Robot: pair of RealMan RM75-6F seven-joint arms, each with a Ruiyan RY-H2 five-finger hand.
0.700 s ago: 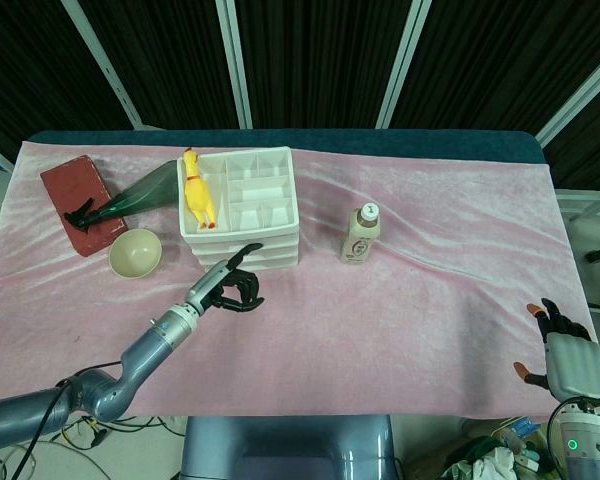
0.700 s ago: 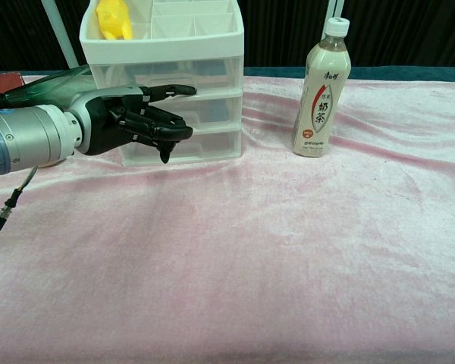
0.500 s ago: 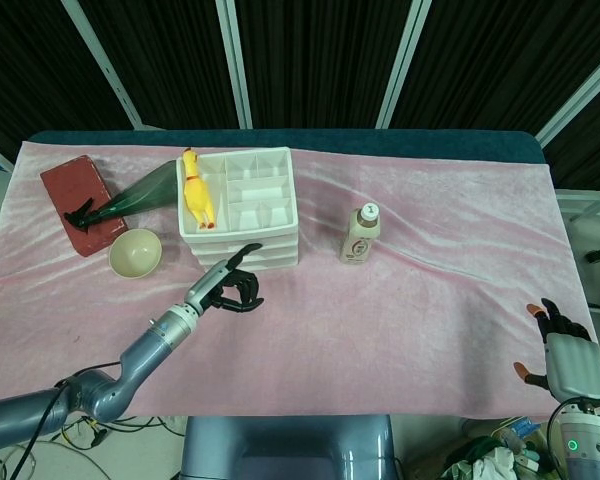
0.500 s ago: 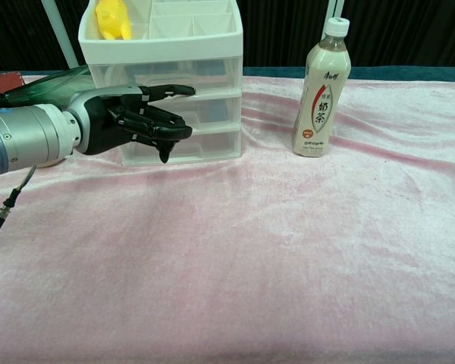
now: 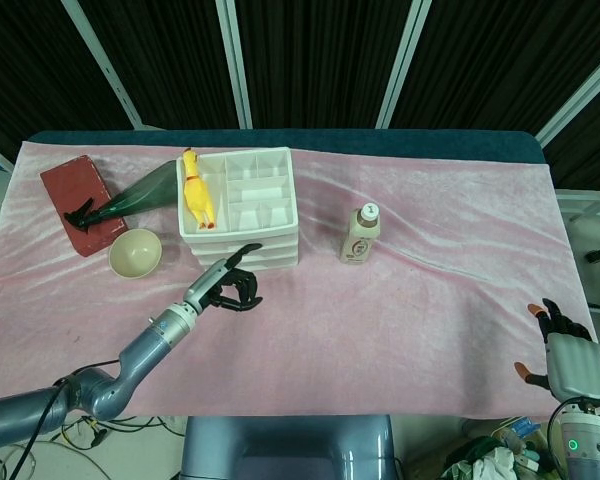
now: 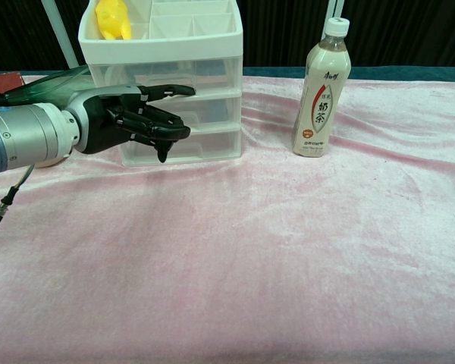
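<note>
The drawer unit (image 6: 163, 83) stands on the pink cloth of the table (image 5: 400, 320), toward its back left, with a yellow rubber chicken (image 5: 197, 190) lying in a top compartment. All three drawers look pushed in. My left hand (image 6: 129, 121) hangs directly in front of the drawer fronts, level with the middle and lower ones. Its fingers (image 6: 167, 91) are spread and partly curled, holding nothing; the uppermost one points at the middle drawer's front, and I cannot tell whether it touches.

I judge the step in hand to be the approach to a drawer, with no grasp made yet. The next move calls for a short advance so that the fingertips hook the drawer's lip, then a straight pull toward me, kept gentle since the light unit may slide on the cloth.

My right hand (image 5: 565, 350) sits at the table's near right edge, well apart, open and holding nothing. A milk tea bottle (image 6: 321, 87) stands upright to the right of the unit. A bowl (image 5: 135, 253), a green bottle (image 5: 140, 192) and a red block (image 5: 75, 195) lie to its left.
</note>
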